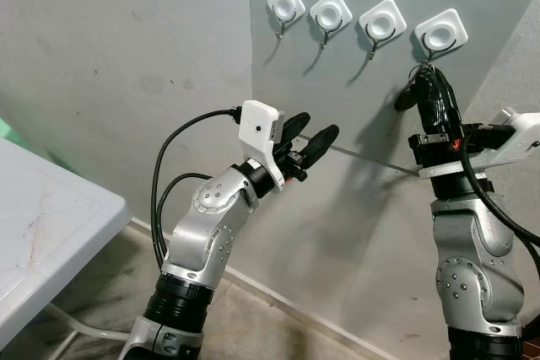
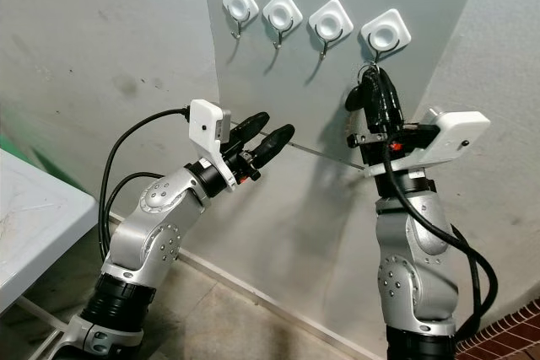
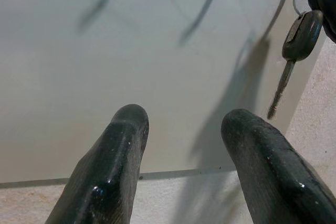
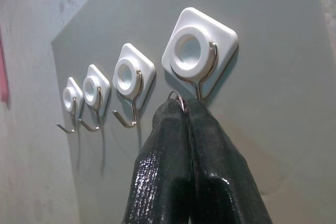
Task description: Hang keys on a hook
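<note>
Four white square hooks are stuck in a row on a grey wall panel (image 1: 337,107). My right gripper (image 1: 426,75) is raised just under the rightmost hook (image 1: 441,33), shut on the key ring (image 4: 177,97). The ring's metal loop sits at the foot of that hook's wire (image 4: 199,85); I cannot tell whether it is over the hook. A black-headed key (image 1: 407,95) dangles beside the gripper against the panel, and shows as the key (image 3: 300,34) in the left wrist view. My left gripper (image 1: 314,129) is open and empty, pointing at the panel lower and to the left.
Three other hooks (image 1: 331,11) to the left are bare. A white table (image 1: 51,225) stands at the left, its corner near my left arm. The panel's lower edge (image 1: 371,162) runs behind both grippers. Brick floor (image 2: 506,335) lies at the lower right.
</note>
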You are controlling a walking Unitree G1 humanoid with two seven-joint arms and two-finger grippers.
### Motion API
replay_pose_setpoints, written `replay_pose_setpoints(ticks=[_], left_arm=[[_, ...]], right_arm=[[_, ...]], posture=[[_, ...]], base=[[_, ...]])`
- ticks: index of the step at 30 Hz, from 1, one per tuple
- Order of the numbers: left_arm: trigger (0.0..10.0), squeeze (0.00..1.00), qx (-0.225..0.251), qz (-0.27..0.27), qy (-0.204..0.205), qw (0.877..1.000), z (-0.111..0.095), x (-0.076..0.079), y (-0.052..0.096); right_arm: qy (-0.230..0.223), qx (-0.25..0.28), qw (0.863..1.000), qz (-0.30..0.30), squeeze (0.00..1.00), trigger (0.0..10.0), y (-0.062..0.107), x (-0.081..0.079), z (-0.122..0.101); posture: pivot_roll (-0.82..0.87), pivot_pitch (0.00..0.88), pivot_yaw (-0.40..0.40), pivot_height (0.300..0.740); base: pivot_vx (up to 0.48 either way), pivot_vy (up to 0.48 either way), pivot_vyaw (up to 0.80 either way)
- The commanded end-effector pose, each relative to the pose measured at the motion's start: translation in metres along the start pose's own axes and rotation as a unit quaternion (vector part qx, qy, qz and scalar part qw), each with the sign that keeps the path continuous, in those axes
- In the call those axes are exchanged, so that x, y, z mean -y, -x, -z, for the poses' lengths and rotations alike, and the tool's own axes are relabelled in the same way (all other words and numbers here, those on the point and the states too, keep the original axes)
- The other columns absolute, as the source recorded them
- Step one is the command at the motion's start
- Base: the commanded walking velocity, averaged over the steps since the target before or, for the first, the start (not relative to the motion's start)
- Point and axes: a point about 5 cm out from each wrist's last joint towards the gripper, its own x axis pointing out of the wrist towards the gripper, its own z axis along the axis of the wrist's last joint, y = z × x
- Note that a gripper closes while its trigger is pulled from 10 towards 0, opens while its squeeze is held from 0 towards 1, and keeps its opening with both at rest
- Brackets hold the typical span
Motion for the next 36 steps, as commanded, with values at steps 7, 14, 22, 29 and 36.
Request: replay_pose_setpoints(ticks=[7, 14, 22, 29, 36], left_arm=[[10.0, 0.00, 0.006, 0.009, -0.002, 1.000, -0.004, 0.003, -0.001], [10.0, 0.00, 0.006, 0.009, -0.002, 1.000, -0.004, 0.004, -0.001], [10.0, 0.00, 0.007, 0.009, 0.000, 1.000, -0.004, 0.004, -0.001], [10.0, 0.00, 0.008, 0.010, 0.001, 1.000, -0.004, 0.005, -0.002], [10.0, 0.00, 0.009, 0.009, 0.004, 1.000, -0.004, 0.005, -0.002]], right_arm=[[-0.010, 0.067, 0.998, 0.013, 0.00, 10.0, -0.011, 0.000, -0.029], [-0.019, 0.075, 0.997, 0.014, 0.00, 10.0, -0.013, 0.000, -0.032], [-0.045, 0.084, 0.995, 0.040, 0.00, 10.0, -0.012, 0.006, -0.034], [-0.062, 0.057, 0.995, 0.060, 0.00, 10.0, -0.004, 0.012, -0.021], [-0.090, 0.013, 0.993, 0.076, 0.00, 10.0, 0.006, 0.015, -0.002]], posture=[[-0.02, 0.083, 0.023, 0.740], [-0.02, 0.082, 0.023, 0.740], [-0.02, 0.081, 0.023, 0.740], [-0.02, 0.081, 0.024, 0.740], [-0.02, 0.084, 0.024, 0.740]], base=[[0.000, 0.000, 0.00], [0.000, 0.000, 0.00], [0.000, 0.000, 0.00], [0.000, 0.000, 0.00], [0.000, 0.000, 0.00]])
